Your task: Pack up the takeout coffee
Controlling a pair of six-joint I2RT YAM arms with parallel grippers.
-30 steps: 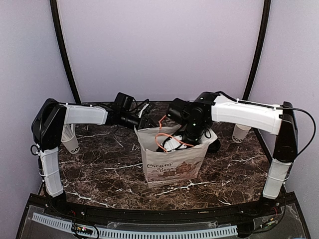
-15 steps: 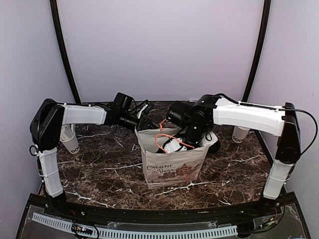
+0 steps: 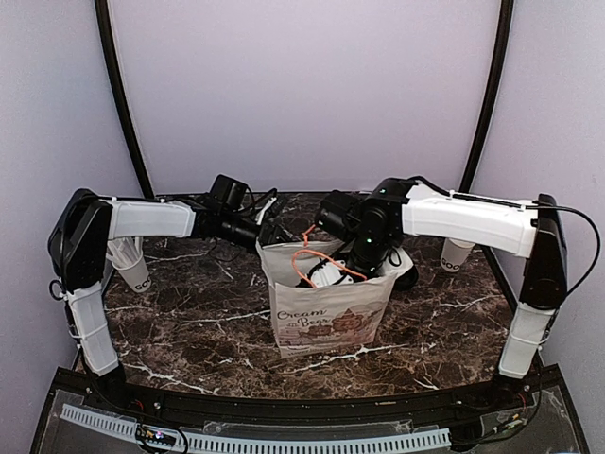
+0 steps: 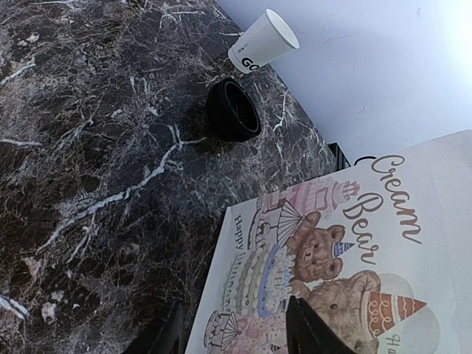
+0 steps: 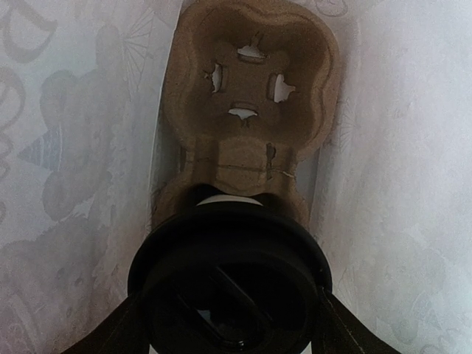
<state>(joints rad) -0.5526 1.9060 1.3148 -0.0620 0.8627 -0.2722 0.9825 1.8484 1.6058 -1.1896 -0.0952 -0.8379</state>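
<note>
Black-lidded takeout coffee [image 5: 228,251] clamped in right pincer [image 5: 227,324] at moulded pulp tray [image 5: 254,88] — left pincer [image 4: 234,332] apart.

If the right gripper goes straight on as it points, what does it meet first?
Probably the cardboard cup carrier in the paper bag, just beyond the takeout coffee the right gripper holds; gap unclear.

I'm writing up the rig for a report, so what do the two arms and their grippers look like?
Both the left arm and right arm have smooth white shells over the long links and bulky black joints. Thin black cables run along them. A small green light glows near the right arm's wrist. The fingers are black and tapered.
</note>
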